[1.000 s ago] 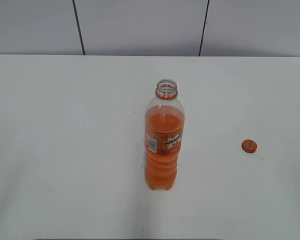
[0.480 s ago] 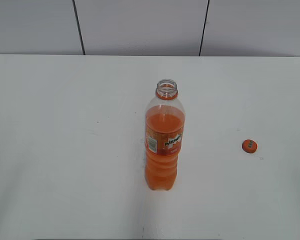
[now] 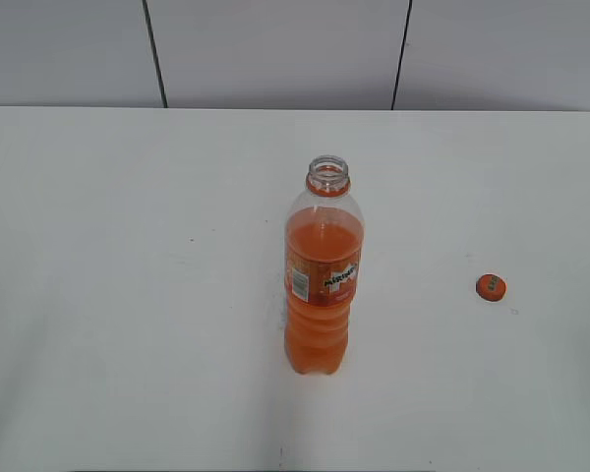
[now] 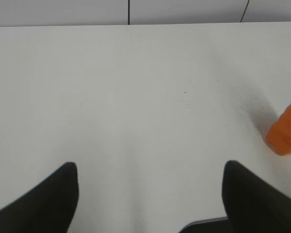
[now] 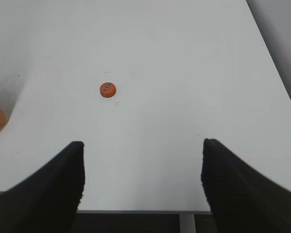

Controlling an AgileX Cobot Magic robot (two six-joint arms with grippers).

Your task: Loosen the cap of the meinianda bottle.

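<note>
- Orange plastic screw cap (image 3: 490,287), small and round with faint print on top, is already off: it lies flat on the white table (image 3: 128,295), well to the right of the bottle, touching nothing.
- Tall clear plastic meinianda bottle (image 3: 323,280) with orange liquid, orange label and orange neck ring stands upright near table centre. Its mouth is open, threads bare.
- My read: the loosening is done and then some. The step in hand looks like retreat or idle, not another grasp.
- My left gripper (image 4: 150,194): jaws spread wide, holding nothing. It hangs over bare table, with only the bottle's orange base at the right edge of its wrist view.
- My right gripper (image 5: 143,174): jaws also wide apart, empty. The cap sits ahead and left of it in its wrist view, well apart from the fingers, and a sliver of bottle base shows at far left.
- Neither arm shows in the exterior view, so both are back from the work area.
- To do this well: keep both arms clear of the uncapped bottle. It is mostly full and tall, so I judge that a sideways nudge could tip it and spill.
- If a re-grasp were needed, the left should clamp the ribbed body low and squarely. The right should come straight down on the cap.
- Surroundings: plain white tabletop, grey panelled wall (image 3: 275,49) behind with dark seams. I see nothing else on the table and nothing in the way of either part.
</note>
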